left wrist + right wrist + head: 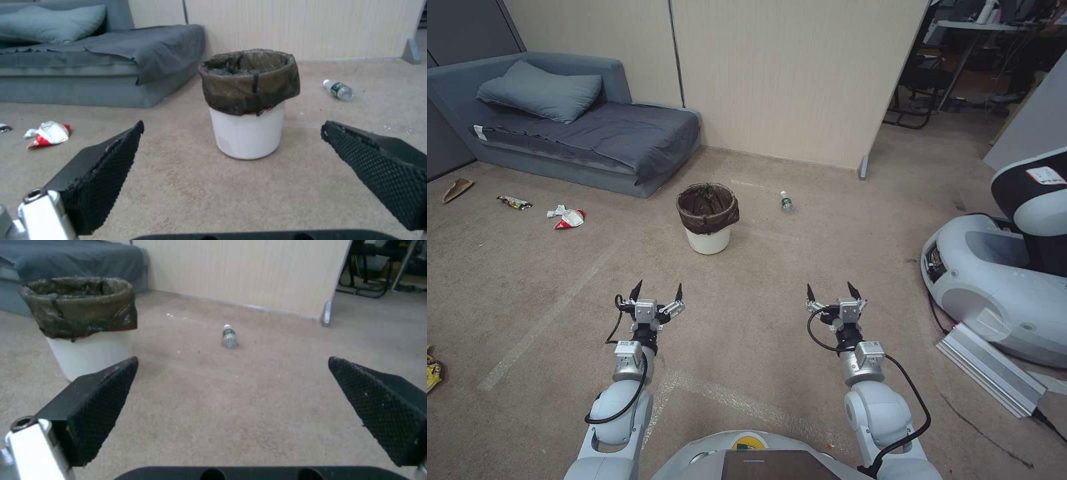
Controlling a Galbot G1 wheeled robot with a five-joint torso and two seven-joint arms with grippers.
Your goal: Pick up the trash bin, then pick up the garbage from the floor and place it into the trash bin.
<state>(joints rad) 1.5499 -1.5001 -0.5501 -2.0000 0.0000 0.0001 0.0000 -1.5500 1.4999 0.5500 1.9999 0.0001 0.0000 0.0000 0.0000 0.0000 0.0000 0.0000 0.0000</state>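
White plastic trash bin with dark bag liner stands upright on carpet, ahead of both arms, untouched. Left tool and right tool released, empty. First step pending: approach, grip bin. Clear plastic bottle lies beside.

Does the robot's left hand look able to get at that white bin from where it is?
Probably not yet. The left hand hangs open, short of the trash bin, with bare carpet between. Nothing blocks the way; it would likely need to come closer.
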